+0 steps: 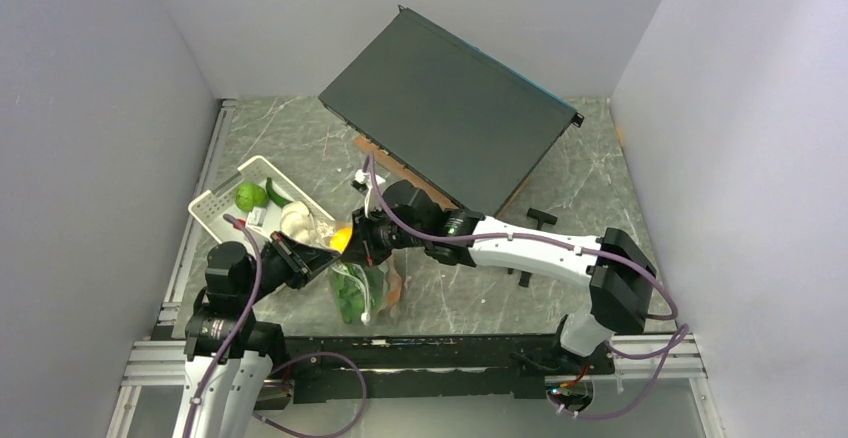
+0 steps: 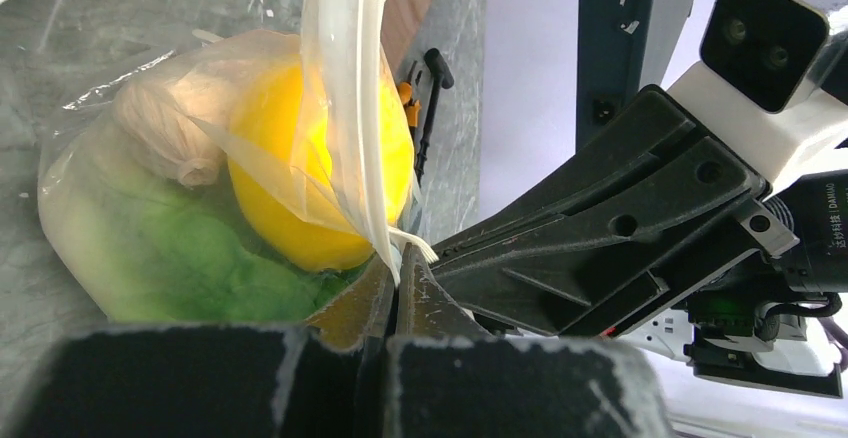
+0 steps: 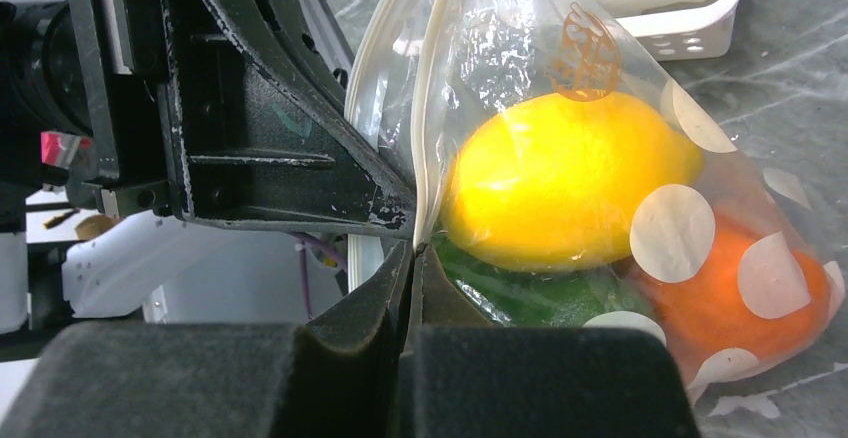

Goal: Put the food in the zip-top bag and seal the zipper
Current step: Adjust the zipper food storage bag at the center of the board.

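Note:
The dotted zip-top bag [image 1: 362, 290] hangs near the table's front edge. It holds a yellow lemon [image 3: 560, 183], green lettuce [image 2: 190, 258], an orange [image 3: 735, 303] and a white mushroom [image 2: 165, 128]. My left gripper [image 2: 397, 258] is shut on the zipper [image 2: 365, 128] at the bag's mouth. My right gripper [image 3: 415, 248] is shut on the same zipper strip [image 3: 428, 128] from the other side. The two grippers meet above the bag [image 1: 345, 240]. A round green fruit [image 1: 249, 196], a dark-green chili pepper [image 1: 276, 194] and white mushrooms [image 1: 298, 221] lie in the basket.
A white perforated basket [image 1: 212, 208] stands at the left. A large dark flat panel [image 1: 450, 108] lies tilted at the back, over a brown board [image 1: 400, 166]. A small black tool [image 1: 541, 217] lies at the right.

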Controlling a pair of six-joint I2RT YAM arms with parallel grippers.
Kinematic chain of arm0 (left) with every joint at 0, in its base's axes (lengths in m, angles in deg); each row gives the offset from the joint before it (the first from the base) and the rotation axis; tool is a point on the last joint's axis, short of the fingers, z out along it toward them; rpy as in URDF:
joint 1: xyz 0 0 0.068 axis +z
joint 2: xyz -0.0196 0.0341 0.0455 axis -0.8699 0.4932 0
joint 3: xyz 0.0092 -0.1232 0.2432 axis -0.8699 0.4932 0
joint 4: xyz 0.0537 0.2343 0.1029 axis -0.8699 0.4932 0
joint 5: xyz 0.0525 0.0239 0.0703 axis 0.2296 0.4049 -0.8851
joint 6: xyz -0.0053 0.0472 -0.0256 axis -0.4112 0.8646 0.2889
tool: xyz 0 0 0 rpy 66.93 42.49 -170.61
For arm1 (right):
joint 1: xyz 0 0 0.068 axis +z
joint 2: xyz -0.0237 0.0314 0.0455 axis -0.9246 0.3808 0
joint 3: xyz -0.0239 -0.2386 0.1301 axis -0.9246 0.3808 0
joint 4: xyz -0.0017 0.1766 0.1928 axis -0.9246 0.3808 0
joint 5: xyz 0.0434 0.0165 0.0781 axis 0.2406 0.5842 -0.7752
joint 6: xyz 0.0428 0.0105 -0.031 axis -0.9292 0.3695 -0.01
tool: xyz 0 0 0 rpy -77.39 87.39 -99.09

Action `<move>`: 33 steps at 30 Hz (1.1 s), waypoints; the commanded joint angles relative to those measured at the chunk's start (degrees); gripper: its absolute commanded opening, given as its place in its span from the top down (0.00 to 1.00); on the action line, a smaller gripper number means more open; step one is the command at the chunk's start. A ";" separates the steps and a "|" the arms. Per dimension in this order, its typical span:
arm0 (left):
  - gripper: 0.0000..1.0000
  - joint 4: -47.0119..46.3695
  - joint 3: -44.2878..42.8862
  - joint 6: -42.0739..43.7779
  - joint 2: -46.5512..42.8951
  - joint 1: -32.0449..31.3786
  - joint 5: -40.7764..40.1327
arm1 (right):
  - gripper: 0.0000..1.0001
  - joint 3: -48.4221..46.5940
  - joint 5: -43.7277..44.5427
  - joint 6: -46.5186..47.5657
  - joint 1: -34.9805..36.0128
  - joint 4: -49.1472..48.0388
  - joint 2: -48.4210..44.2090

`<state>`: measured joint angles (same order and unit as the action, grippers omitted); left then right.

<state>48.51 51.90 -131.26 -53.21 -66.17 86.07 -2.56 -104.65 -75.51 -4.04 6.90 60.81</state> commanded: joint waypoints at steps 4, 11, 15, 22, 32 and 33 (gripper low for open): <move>1.00 -1.86 0.66 -0.21 -3.59 -0.88 0.13 | 1.00 -3.35 -2.60 -4.70 1.56 -6.35 1.39; 1.00 2.93 -0.34 -0.92 -6.93 -0.87 -3.46 | 0.99 -6.42 2.75 2.35 4.79 1.88 0.83; 1.00 6.71 -1.67 -1.16 -8.80 -0.79 -6.99 | 0.84 -9.02 9.61 7.16 8.81 7.66 0.79; 1.00 7.59 0.23 -2.52 -10.31 -0.80 -7.38 | 0.63 -11.61 19.62 12.28 12.96 16.83 -0.24; 1.00 9.44 0.67 -2.95 -12.57 -0.85 -8.79 | 0.01 -10.68 25.71 16.14 17.01 25.65 -8.17; 1.00 9.46 0.67 -2.98 -12.65 -0.80 -8.93 | 0.00 -10.36 26.51 16.19 17.31 26.59 -9.23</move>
<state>58.61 52.88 -133.24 -64.75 -66.82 78.62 -12.35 -82.03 -61.28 12.17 29.33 57.62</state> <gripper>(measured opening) 0.012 0.984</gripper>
